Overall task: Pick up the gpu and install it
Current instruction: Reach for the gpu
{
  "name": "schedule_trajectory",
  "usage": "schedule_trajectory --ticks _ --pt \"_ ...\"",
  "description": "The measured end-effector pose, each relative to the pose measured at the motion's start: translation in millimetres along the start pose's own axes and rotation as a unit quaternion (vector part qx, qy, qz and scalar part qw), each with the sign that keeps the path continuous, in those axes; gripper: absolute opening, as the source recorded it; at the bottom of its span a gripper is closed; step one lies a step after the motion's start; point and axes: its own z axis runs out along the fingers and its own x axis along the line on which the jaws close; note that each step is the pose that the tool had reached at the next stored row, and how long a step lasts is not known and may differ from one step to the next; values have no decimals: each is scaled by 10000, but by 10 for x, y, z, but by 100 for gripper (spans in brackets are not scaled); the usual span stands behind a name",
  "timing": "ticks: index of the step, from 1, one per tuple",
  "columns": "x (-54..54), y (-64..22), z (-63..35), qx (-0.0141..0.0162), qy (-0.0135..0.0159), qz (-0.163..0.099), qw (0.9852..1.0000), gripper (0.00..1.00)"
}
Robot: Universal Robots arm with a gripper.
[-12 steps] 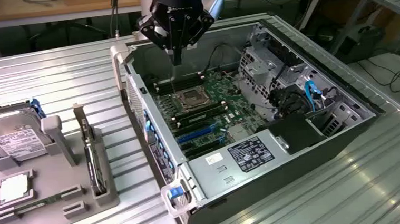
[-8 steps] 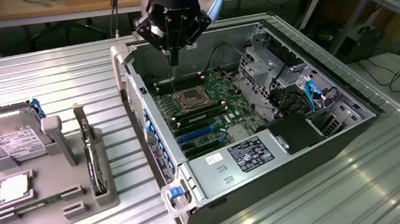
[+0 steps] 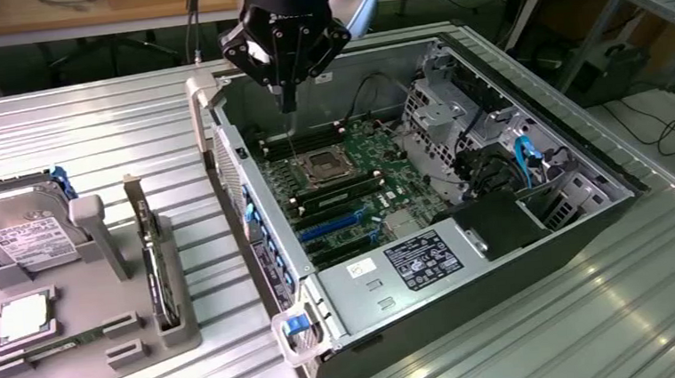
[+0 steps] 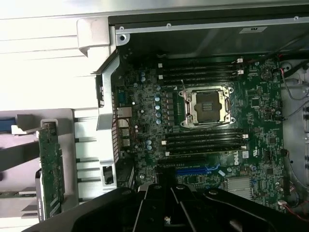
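The gpu (image 3: 153, 260) stands on edge in a slot of the grey holder (image 3: 87, 349) on the exterior view's left, outside the case; in the wrist view it is a thin green card (image 4: 51, 166). My gripper (image 3: 289, 101) hangs above the open computer case (image 3: 321, 297), over the far end of the motherboard (image 3: 356, 192). Its fingers are shut together with nothing between them. In the wrist view the black gripper (image 4: 165, 193) sits over the blue expansion slot (image 4: 198, 170). The gpu is well off to the side of the gripper, untouched.
A silver hard drive (image 3: 20, 236) with a white label stands in the grey holder, with a square chip (image 3: 23, 318) and a narrow memory stick (image 3: 80, 335) beside it. Inside the case are the processor socket (image 3: 318, 165), memory slots, a power supply (image 3: 420, 259) and drive cages (image 3: 475, 117).
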Motion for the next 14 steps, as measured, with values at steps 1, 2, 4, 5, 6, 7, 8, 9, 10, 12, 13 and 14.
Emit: schedule_trajectory --ticks 1,2,4,5,6,7,8,9,10,12,13,14 --pt "7 -1 0 0 0 0 10000 11" --pt "12 -1 -1 1 0 0 10000 11" --pt "24 -2 -1 0 0 0 10000 11" --pt "31 -2 -1 0 0 0 10000 11" --pt "36 -3 -1 0 0 0 10000 11" --pt "42 -3 -1 0 0 0 10000 11" --pt "47 -4 -1 0 0 0 10000 11" --pt "53 -4 -2 0 0 0 10000 11" --pt "60 -5 -2 0 0 0 10000 11" --pt "74 -6 -2 0 0 0 10000 11" --pt "80 -6 -3 0 0 0 10000 11" --pt "89 -7 -3 0 0 0 10000 11"
